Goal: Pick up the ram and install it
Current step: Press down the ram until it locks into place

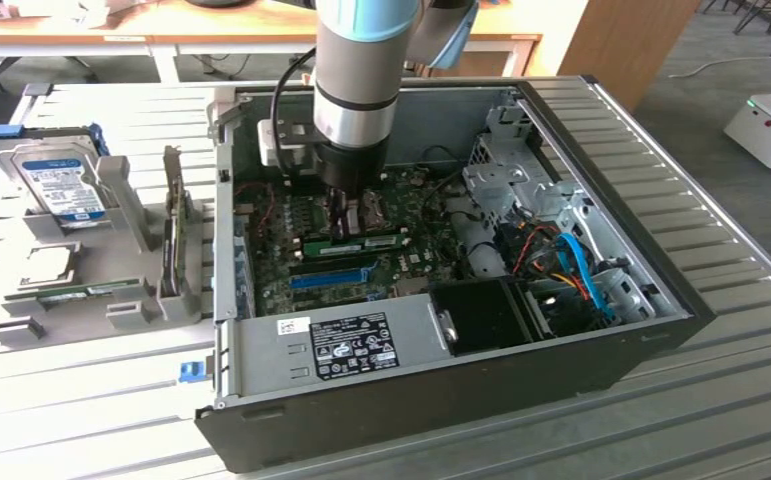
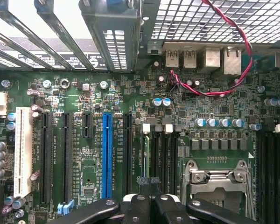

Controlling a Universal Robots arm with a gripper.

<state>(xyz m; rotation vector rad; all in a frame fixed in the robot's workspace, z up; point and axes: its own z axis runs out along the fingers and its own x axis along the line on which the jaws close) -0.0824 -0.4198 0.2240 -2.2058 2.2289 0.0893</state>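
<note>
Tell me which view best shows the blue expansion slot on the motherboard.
The wrist view: the blue slot runs full length, unobstructed, among black slots above the shut gripper. The exterior view shows it only as a short blue strip inside the open computer case.

Light blue and silver arm (image 1: 358, 70), black cable, white wrist box, black screw-studded gripper (image 2: 148, 205)

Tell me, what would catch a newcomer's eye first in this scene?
The robot arm plunging straight down into the open computer case, its pincer shut on a green ram stick on the motherboard. Next, the bright blue slot among the black ones on that board. On the exterior view's left, a silver hard drive with a blue label stands in a grey holder.
</note>
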